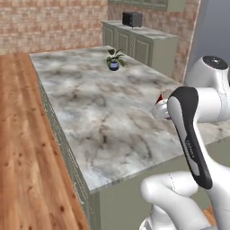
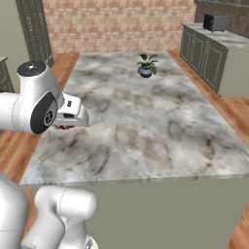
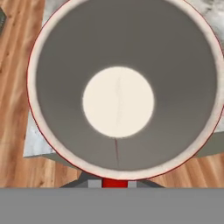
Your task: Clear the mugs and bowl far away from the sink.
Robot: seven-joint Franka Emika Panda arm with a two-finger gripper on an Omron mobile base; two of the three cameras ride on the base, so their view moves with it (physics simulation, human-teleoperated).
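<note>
Just red mug (image 3: 122, 87), whitish inside, in end effector (image 3: 114, 183)

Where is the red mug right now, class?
The red mug hangs in the gripper, seen from above in the hand view, over the marble counter's edge, far from the potted plant.

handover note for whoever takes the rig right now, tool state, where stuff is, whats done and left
Tool: shut on the red mug, gripping its handle; the hand view looks straight into its white inside.
Mug is held above the near corner of the marble island, beside the arm.
A potted plant stands at the island's far end.
Done: red mug picked up.
Left: set it down; yellow mug, bowl and sink's whereabouts can't be told from here.
</note>
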